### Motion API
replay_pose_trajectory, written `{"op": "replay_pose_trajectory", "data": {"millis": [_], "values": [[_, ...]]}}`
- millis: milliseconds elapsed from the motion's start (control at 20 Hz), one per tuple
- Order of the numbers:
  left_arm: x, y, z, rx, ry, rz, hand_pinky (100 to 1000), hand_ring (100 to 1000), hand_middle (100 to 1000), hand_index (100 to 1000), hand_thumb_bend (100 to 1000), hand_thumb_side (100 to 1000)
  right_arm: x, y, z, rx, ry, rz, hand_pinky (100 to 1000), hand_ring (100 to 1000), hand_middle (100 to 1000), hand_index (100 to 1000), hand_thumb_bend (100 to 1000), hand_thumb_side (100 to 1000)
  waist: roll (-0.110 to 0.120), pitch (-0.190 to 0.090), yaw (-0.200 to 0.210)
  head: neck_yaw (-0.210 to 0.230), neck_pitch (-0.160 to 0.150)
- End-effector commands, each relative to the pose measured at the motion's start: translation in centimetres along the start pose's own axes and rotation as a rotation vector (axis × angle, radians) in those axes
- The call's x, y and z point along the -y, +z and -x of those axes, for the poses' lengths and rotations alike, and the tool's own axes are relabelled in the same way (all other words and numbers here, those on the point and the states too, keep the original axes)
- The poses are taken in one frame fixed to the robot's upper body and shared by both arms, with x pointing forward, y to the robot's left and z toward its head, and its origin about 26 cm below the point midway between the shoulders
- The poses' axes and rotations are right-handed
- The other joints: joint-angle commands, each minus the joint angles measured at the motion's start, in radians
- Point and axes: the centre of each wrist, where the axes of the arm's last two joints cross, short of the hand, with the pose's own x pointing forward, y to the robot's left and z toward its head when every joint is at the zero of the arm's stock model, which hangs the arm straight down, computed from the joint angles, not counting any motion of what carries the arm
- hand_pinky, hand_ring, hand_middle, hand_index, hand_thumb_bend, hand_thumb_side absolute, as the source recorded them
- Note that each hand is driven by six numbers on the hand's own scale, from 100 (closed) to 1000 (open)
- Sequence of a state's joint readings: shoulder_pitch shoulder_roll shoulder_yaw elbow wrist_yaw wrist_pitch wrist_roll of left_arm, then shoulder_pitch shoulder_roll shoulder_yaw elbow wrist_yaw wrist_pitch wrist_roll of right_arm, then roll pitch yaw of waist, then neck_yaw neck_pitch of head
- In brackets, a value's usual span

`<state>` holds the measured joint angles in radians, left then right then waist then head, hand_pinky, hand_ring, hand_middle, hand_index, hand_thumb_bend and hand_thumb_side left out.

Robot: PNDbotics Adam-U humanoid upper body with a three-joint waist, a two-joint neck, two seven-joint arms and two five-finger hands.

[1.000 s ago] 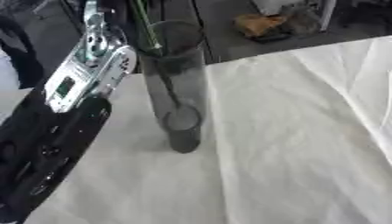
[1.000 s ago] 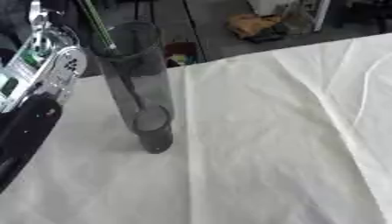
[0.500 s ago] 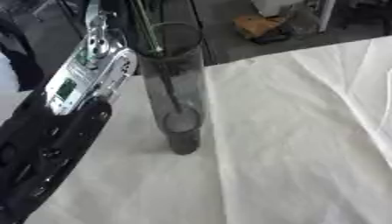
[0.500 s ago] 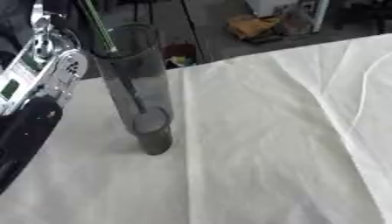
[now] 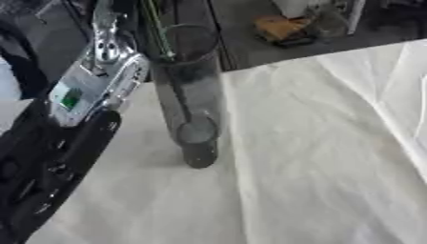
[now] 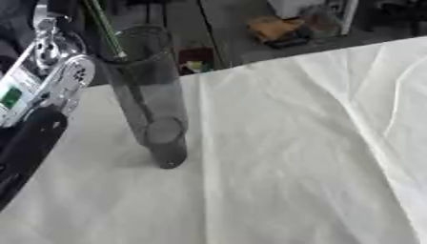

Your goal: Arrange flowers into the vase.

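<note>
The vase (image 5: pixel 190 95) is smoky, see-through glass or plastic, smooth and glossy. The table (image 5: pixel 317 157) wears matt, creased white cloth. The left arm (image 5: pixel 92 86) shows shiny silver metal above matt black casing.

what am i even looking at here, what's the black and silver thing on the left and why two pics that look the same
Both pictures come from one moment: they are the left and right eyes of a camera in a robot's head, looking down at its work, so they nearly match. The black and silver thing is the robot's left arm, reaching up and away from the camera. Its hand is out of view past the top edge, so what it holds cannot be seen. On the table, covered with a white cloth, stands a tall, dark, see-through vase. A thin green stem goes down into its mouth; the flower's head is out of frame. The right arm does not show. The clutter beyond the table is just the room's floor.
</note>
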<state>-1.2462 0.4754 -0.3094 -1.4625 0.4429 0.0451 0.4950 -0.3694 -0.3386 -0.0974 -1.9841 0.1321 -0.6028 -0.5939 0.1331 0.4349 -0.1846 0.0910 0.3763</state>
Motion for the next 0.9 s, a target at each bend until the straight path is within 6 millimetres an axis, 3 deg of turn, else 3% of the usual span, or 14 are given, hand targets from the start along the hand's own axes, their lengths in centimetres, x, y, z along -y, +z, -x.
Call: {"op": "replay_pose_trajectory", "data": {"millis": [50,900], "values": [[-0.8,-0.5,-0.9,0.018,-0.031,-0.017,100,100,100,111,100,763,-0.1,-0.6,-0.3,0.033,-0.011,0.0,756,832,572,880,100,1000,-0.008,-0.022,0.001,-0.003,-0.007],[-0.3,-0.8,-1.9,0.041,0.007,-0.012,100,100,100,135,100,780,-0.1,-0.4,-0.3,0.02,-0.011,-0.008,758,833,569,881,100,1000,-0.002,-0.027,0.0,-0.003,-0.012]]}}
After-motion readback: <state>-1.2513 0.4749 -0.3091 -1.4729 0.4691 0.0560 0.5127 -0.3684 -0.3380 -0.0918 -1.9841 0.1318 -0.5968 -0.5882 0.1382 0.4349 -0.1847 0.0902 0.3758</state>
